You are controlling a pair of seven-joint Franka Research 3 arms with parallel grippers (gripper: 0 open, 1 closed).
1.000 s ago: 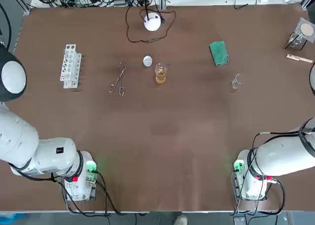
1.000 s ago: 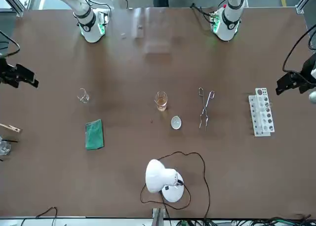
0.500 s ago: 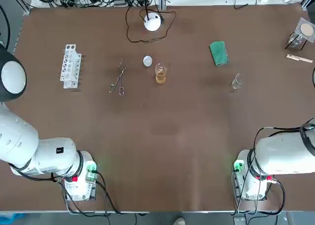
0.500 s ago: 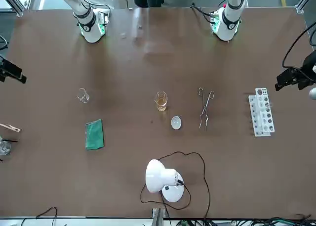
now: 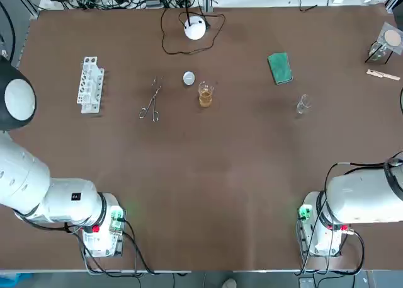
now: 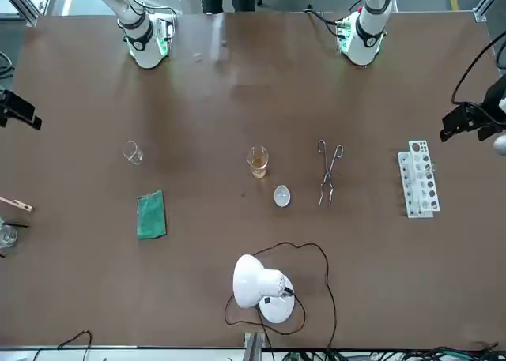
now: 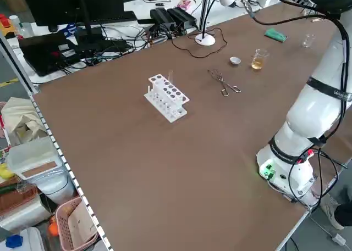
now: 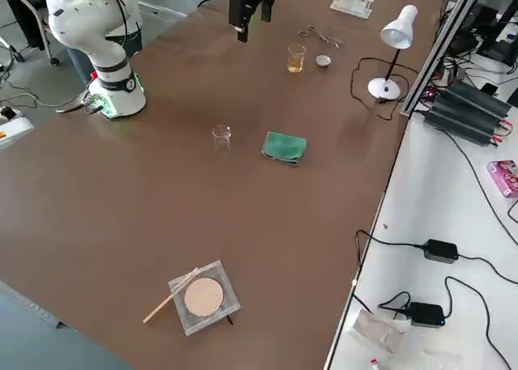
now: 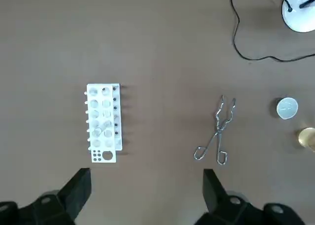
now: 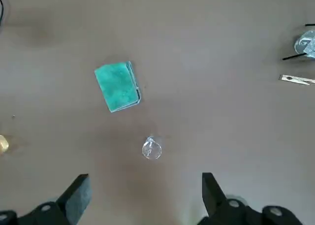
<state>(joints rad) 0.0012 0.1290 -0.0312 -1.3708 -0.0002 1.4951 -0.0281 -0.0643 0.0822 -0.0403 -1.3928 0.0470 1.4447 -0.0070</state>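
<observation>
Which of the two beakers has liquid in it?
The middle beaker, beside the tongs, holds amber liquid; the other beaker, near the green cloth, looks empty.

The left gripper [image 9: 145,178], fingers spread wide, hangs above the table [image 9: 147,48] on the near side of the rack [image 9: 103,123], with tongs [image 9: 217,132] to the rack's right, a cap [image 9: 287,108] and beaker [image 9: 308,138] farther right, and a lamp base [image 9: 299,11] and cable [image 9: 256,60] beyond.

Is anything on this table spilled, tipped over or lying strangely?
Nothing stands out. The beaker of amber liquid and the small empty beaker stand upright, no spill around them. The left gripper hangs open high up near the test-tube rack, the right gripper near the small empty beaker.
</observation>
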